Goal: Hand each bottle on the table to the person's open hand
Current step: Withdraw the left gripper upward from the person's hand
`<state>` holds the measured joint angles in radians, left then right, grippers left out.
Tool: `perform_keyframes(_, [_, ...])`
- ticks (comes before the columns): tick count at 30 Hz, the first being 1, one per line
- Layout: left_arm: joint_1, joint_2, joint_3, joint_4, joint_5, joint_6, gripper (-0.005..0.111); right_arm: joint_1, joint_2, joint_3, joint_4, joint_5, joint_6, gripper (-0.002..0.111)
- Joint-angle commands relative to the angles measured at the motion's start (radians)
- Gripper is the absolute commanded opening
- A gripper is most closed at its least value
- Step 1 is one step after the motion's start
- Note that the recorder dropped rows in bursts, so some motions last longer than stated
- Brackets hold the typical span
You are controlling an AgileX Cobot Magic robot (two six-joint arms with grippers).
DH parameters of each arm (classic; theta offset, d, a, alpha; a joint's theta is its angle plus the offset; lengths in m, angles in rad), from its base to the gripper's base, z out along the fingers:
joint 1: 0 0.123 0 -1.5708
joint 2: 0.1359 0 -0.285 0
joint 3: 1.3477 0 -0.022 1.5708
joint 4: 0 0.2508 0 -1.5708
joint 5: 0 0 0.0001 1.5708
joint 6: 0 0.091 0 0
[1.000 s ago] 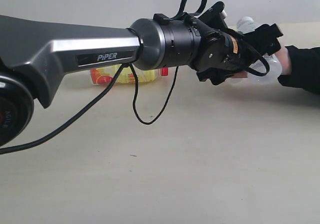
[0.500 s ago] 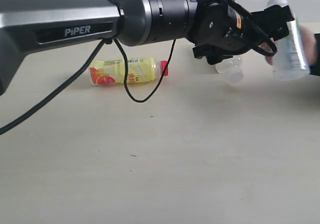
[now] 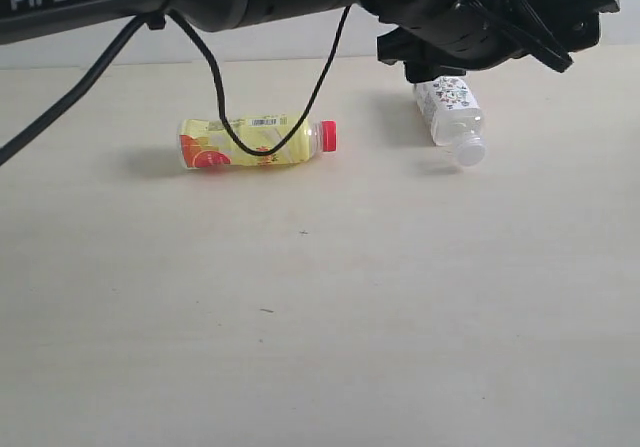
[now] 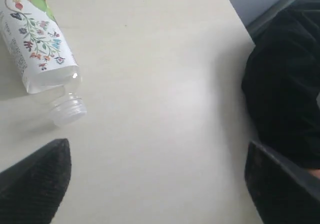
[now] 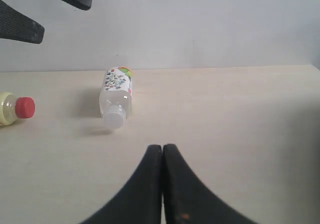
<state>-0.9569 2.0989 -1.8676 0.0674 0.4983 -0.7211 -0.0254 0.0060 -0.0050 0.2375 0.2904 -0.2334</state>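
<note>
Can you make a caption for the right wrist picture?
Shut right gripper faces a white-capped bottle lying on the table.

The exterior camera looks low across the table (image 3: 400,347), beneath the left gripper (image 3: 585,12). The left wrist camera faces down, the right level, seemingly from farther back; all share the whitish bottle (image 3: 452,112).

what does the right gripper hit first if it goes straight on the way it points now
Looks free: ahead of the right gripper is only bare table; the whitish bottle lies off that line, though depth is unclear.
</note>
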Motion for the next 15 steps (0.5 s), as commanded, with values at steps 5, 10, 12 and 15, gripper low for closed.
perform_keyframes(5, [-0.003, -0.021, -0.004, 0.002, 0.067, 0.124, 0.090, -0.006, -0.006, 0.005, -0.004, -0.005, -0.001, 0.000])
perform_keyframes(10, [-0.003, -0.021, -0.004, 0.002, 0.089, 0.167, 0.090, -0.006, -0.006, 0.005, -0.004, -0.005, -0.001, 0.000])
perform_keyframes(12, [-0.003, -0.021, -0.004, 0.002, 0.101, 0.175, 0.090, -0.006, -0.006, 0.005, -0.004, -0.005, -0.001, 0.000])
perform_keyframes(15, [-0.003, -0.021, -0.004, 0.002, 0.110, 0.192, 0.090, -0.006, -0.006, 0.005, -0.004, -0.005, -0.001, 0.000])
